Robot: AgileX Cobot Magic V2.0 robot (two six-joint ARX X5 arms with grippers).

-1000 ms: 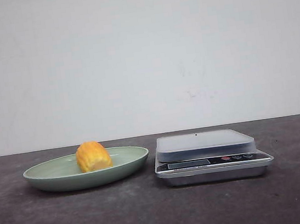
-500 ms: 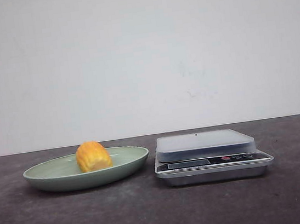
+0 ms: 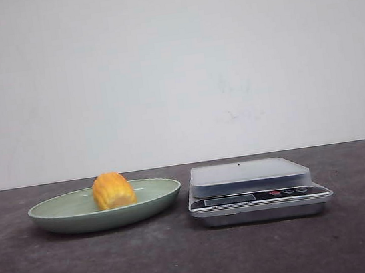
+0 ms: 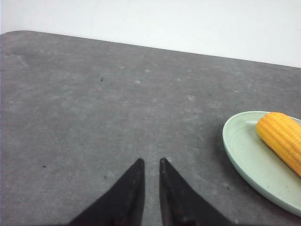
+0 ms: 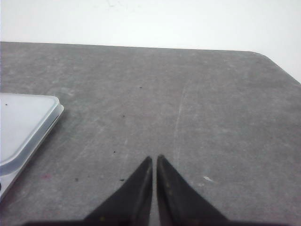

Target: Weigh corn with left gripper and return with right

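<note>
The corn, a stubby yellow-orange cob, lies on a pale green plate at the left of the table. It also shows in the left wrist view, lying on that plate. My left gripper hovers over bare table, apart from the plate, with its jaws shut but for a narrow slit and nothing in them. My right gripper is shut and empty over bare table, off to the side of the scale. Neither gripper shows in the front view.
A silver kitchen scale with a frosted weighing platform stands just right of the plate. A white wall rises behind the dark grey table. The table's rounded far corners show in both wrist views.
</note>
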